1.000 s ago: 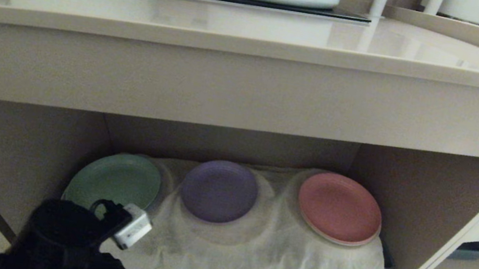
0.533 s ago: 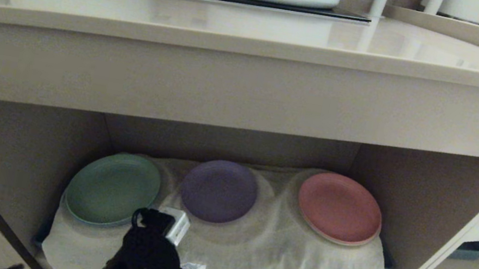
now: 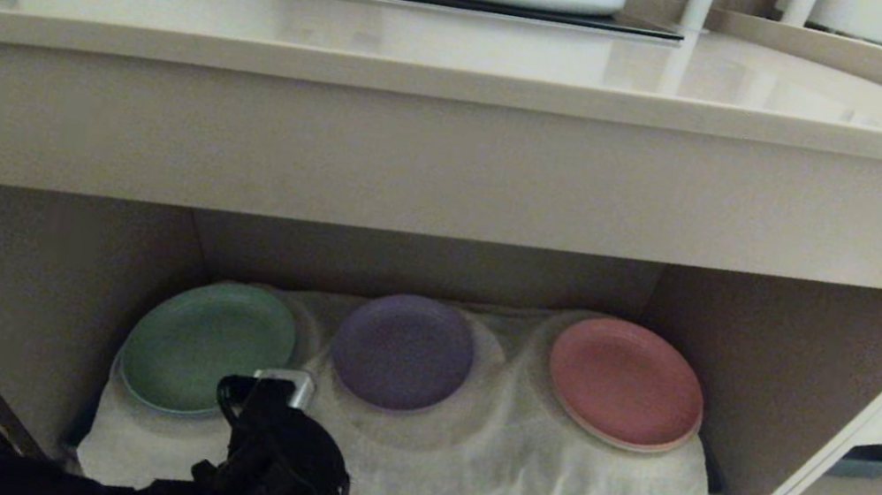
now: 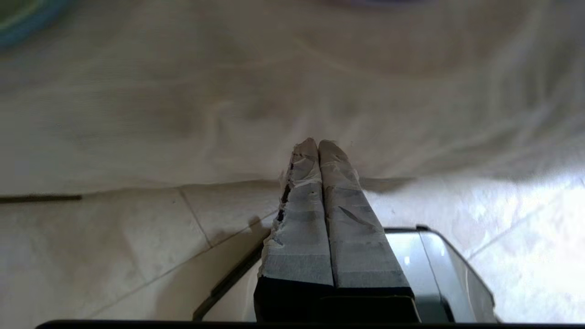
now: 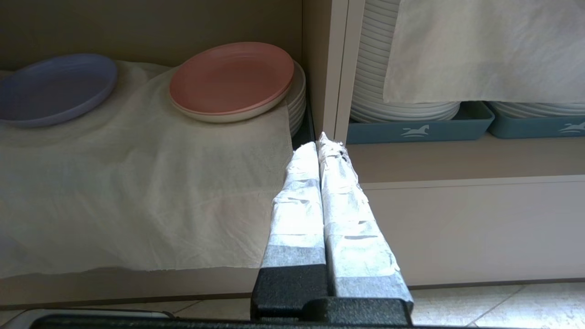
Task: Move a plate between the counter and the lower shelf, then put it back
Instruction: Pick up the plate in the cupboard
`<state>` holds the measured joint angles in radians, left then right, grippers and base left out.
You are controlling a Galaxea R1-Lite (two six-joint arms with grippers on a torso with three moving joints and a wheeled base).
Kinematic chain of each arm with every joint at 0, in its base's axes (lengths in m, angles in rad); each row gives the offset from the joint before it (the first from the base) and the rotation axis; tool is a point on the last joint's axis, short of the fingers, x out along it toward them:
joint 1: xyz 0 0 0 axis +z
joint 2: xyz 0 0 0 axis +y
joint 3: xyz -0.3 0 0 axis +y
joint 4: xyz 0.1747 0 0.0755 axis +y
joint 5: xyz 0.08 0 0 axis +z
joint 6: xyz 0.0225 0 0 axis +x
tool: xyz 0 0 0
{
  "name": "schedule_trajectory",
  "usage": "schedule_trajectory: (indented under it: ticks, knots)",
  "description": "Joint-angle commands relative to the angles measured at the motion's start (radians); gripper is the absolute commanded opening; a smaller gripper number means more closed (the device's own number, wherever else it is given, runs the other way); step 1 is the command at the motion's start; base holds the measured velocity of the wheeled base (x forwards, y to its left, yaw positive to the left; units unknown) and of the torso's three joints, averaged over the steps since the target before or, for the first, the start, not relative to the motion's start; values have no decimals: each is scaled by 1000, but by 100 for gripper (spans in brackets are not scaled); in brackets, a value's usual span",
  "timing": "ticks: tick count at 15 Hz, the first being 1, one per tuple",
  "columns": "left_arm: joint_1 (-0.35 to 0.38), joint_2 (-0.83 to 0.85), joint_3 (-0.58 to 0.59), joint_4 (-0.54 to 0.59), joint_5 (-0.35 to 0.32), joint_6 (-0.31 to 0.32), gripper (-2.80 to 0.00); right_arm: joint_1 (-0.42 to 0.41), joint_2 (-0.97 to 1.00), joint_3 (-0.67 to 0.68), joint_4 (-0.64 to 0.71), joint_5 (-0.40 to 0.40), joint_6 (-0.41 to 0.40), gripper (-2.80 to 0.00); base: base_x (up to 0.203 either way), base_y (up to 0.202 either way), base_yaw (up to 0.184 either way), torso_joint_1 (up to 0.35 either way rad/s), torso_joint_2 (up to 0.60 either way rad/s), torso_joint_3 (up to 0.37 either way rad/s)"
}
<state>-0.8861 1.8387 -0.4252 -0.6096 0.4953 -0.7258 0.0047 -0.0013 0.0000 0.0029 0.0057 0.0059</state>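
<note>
Swung in from the left, now low before the purple plate [image 3: 403,351]: left gripper [image 4: 318,145] clenched, empty; pickup pending.

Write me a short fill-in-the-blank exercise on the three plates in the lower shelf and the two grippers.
1. The purple plate lies between the green plate and the ____ plate.
2. All three plates rest on a white ____.
3. The left gripper has its fingers ____.
4. The right gripper holds ____.

Missing words: pink; cloth; shut; nothing
</note>
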Motion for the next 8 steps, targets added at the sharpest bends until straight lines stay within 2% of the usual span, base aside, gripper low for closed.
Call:
schedule_trajectory:
  ticks: [1,4,8]
  knots:
    - [48,-19,-34,42,2,-31,-280,0,1,0,0,0,-1,-280,0,0,0,0,0,0]
    - [64,-25,-93,145,2,-55,-280,0,1,0,0,0,-1,-280,0,0,0,0,0,0]
    - [64,-7,-163,209,-7,-87,-280,0,1,0,0,0,0,-280,0,0,0,0,0,0]
